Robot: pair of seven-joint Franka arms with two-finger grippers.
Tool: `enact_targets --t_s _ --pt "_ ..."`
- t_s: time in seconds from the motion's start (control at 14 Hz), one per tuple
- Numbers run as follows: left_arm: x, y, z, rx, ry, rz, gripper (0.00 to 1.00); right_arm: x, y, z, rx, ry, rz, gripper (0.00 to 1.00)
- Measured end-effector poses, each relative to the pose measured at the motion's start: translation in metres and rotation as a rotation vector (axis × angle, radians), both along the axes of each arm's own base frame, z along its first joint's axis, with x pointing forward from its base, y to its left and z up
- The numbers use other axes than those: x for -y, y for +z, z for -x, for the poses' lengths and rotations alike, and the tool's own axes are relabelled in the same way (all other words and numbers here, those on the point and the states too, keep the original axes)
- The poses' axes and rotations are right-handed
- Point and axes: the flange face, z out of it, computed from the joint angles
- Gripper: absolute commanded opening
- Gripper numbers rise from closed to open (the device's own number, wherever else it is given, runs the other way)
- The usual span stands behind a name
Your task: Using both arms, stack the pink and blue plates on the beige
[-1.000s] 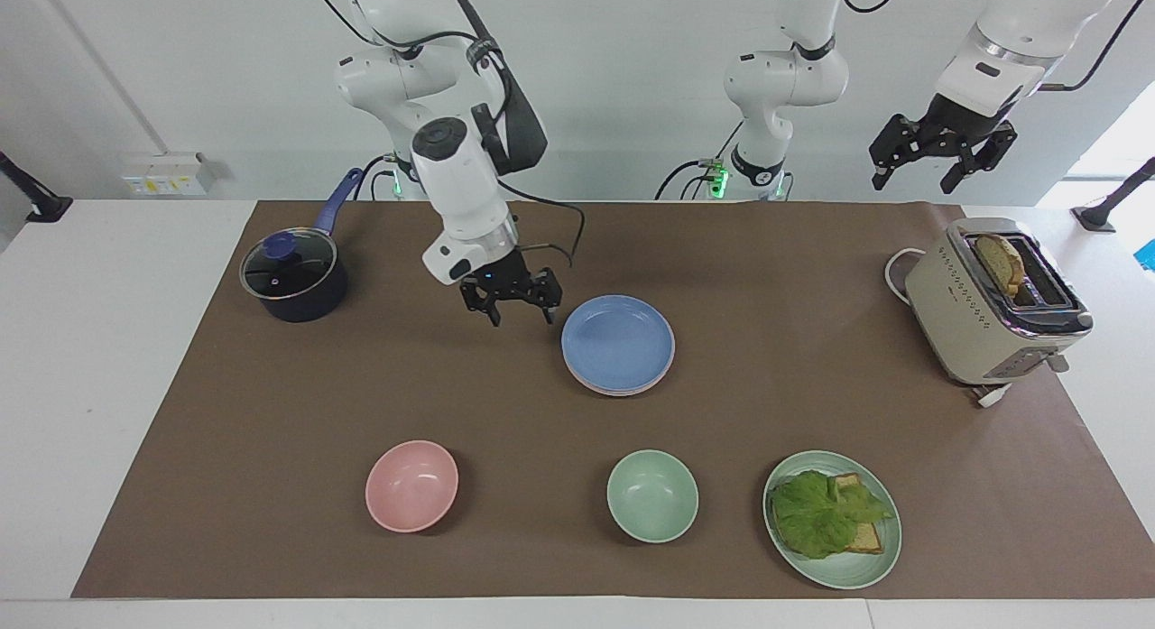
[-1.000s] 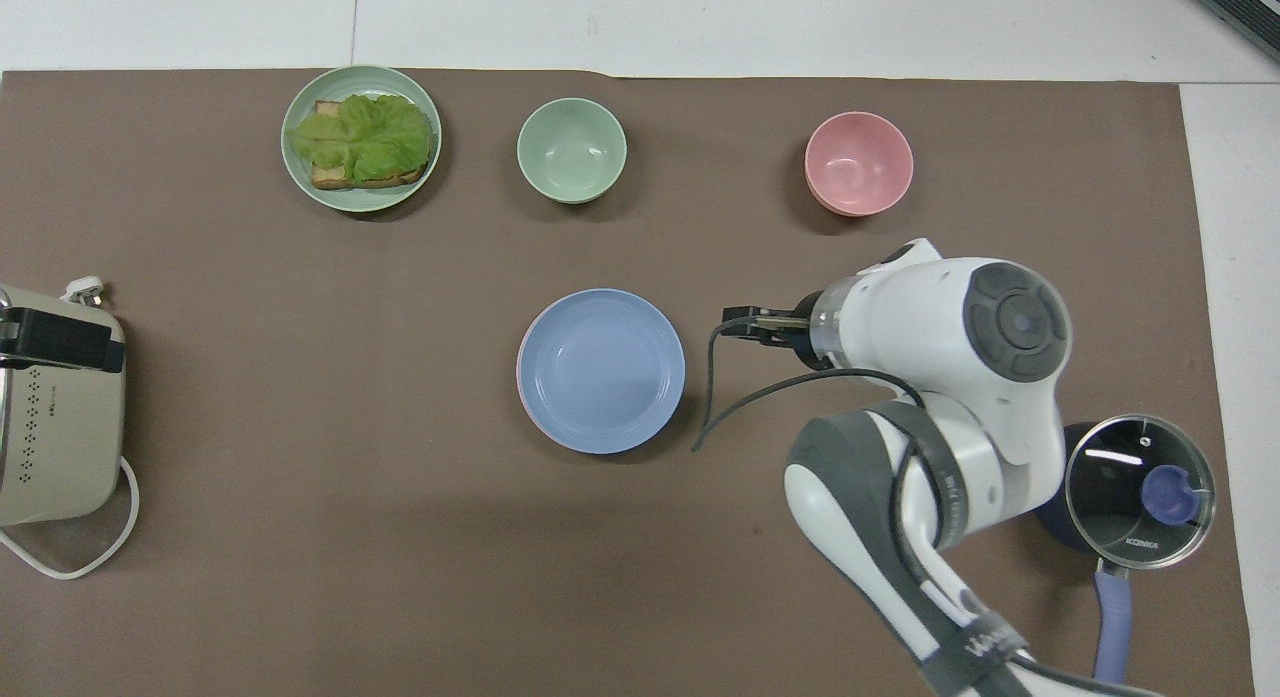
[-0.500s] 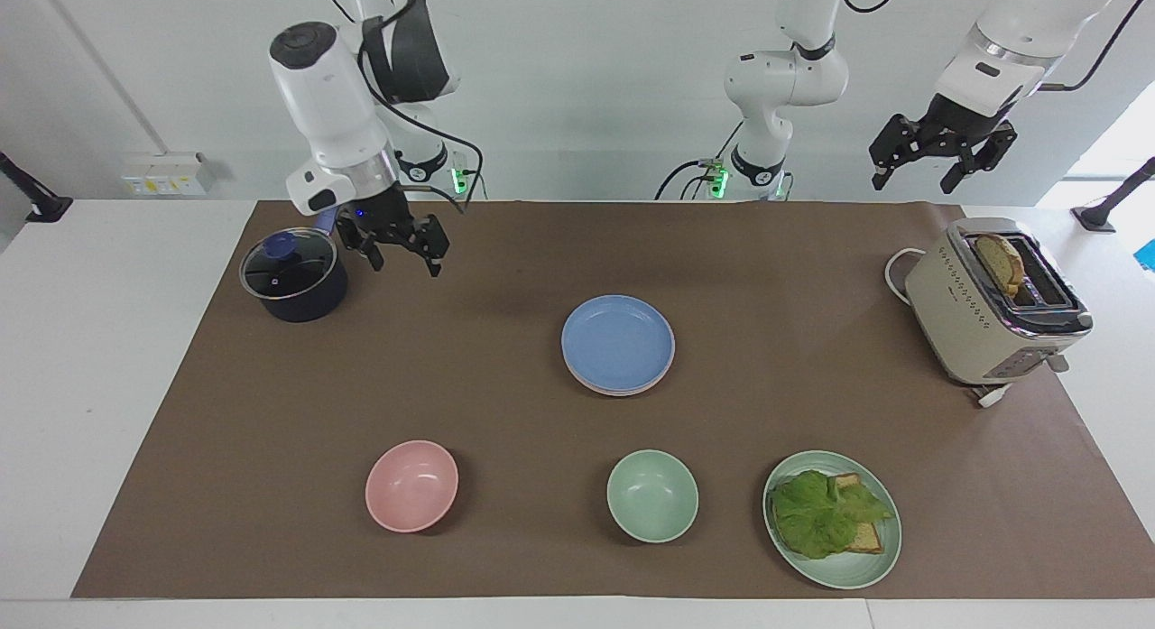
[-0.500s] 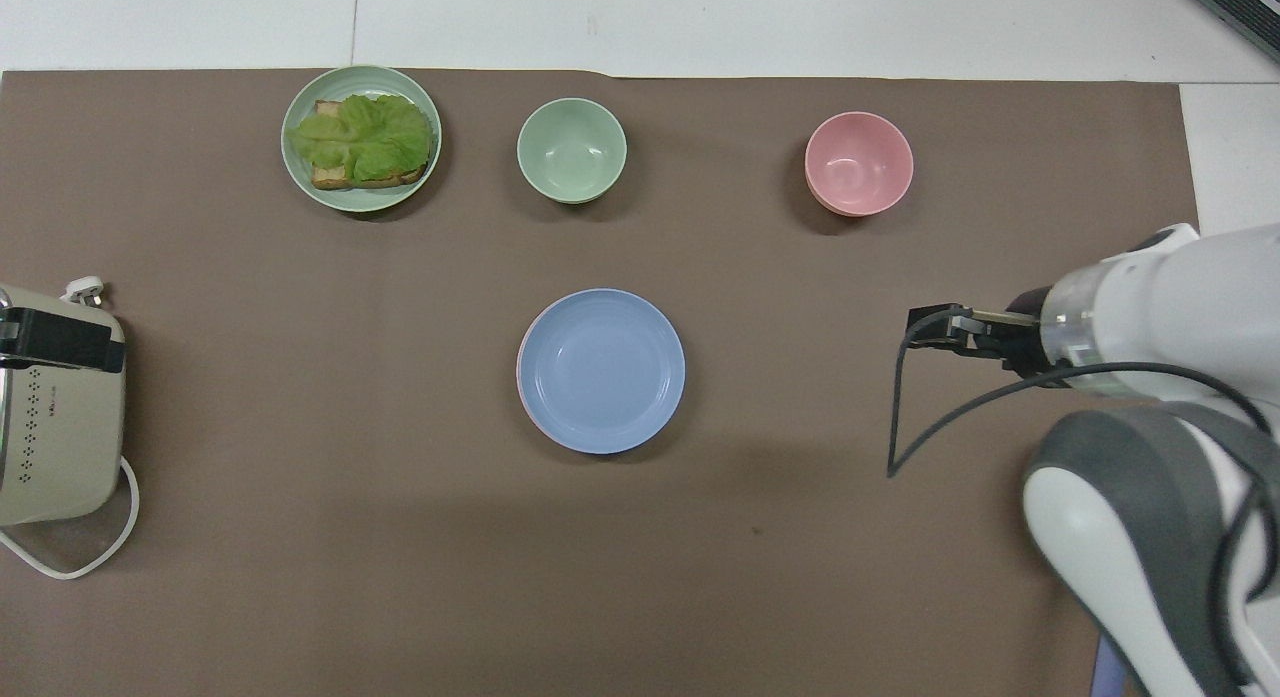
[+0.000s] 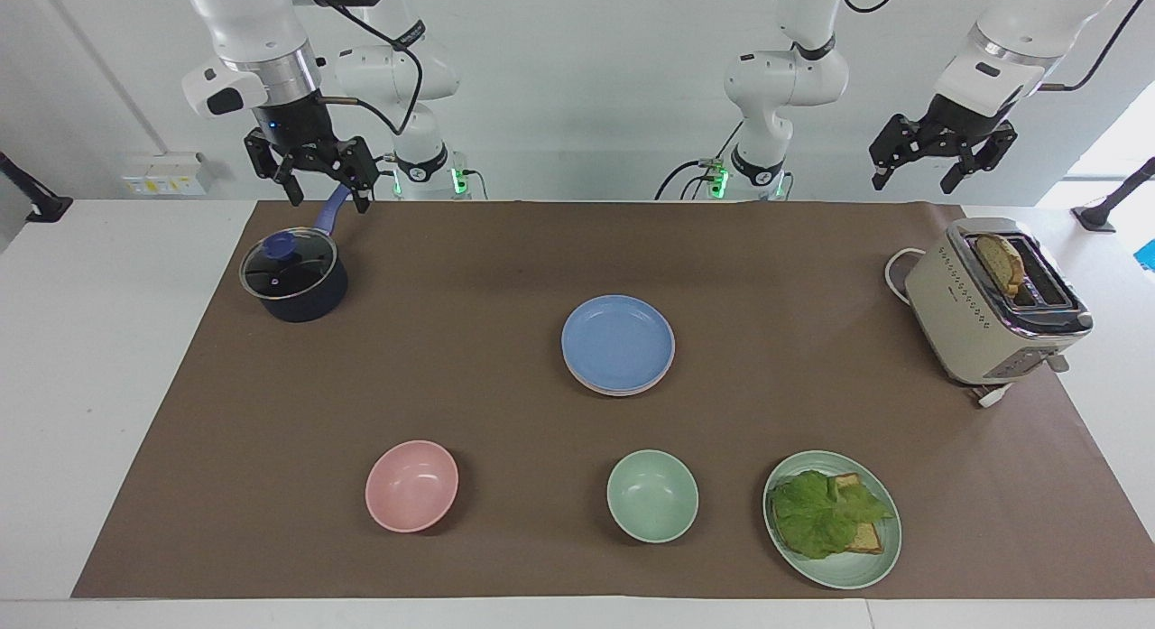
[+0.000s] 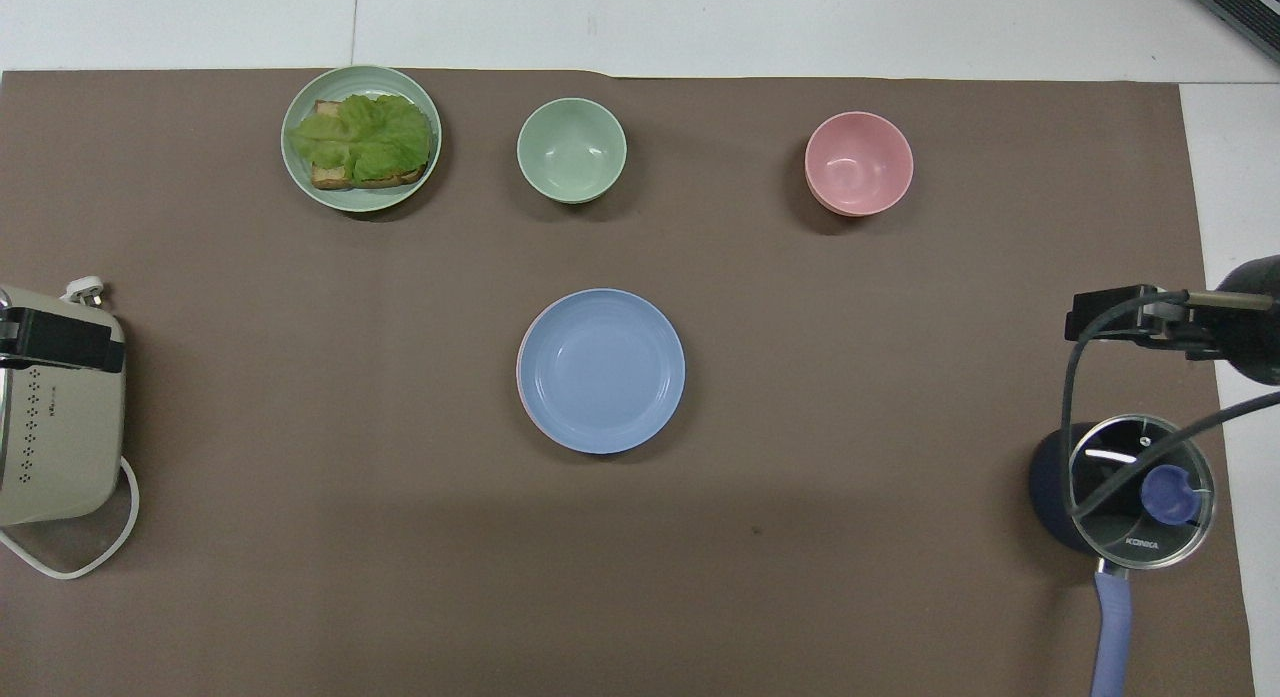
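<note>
**Q:** Reading the facing view across, what stands where?

**A:** The right arm's black two-finger hand (image 5: 323,185) hangs raised, fingers apart and empty, over the handle of the dark-blue glass-lidded saucepan (image 5: 293,277), at ten o'clock from the stack. At mid-desk (image 5: 90,385) lies the round matte blue plate (image 5: 618,340), uppermost. A sliver of the pale pink plate (image 6: 520,382) shows under its rim. The cream-beige plate beneath cannot be told apart. At two o'clock, above the cream-and-chrome toaster (image 5: 988,313), hangs the left arm's black hand (image 5: 934,164), likewise spread and empty.

**Q:** Which step is this, and how is it done well?

**A:** Judged from the layout, stacking looks finished and only parking the arms is left. Keep both hands high and well apart from the stack. Avoid dipping toward the saucepan handle or the toaster, and leave the plates concentric and undisturbed.
</note>
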Motion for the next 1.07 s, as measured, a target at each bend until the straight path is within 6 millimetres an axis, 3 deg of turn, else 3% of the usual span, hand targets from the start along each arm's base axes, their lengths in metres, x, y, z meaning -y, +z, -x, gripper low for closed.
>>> enact_targets --t_s 0.21,0.43,1.07 --pt "0.000 0.000 0.000 0.000 0.000 0.000 1.00 0.016 0.011 -0.011 -0.048 -0.007 0.007 1.00" --pt "0.000 0.000 0.000 0.000 0.000 0.000 1.00 0.016 0.008 -0.024 -0.052 -0.007 0.007 1.00" --pt "0.000 0.000 0.000 0.000 0.000 0.000 1.00 0.011 0.008 -0.024 -0.049 0.010 0.007 1.00"
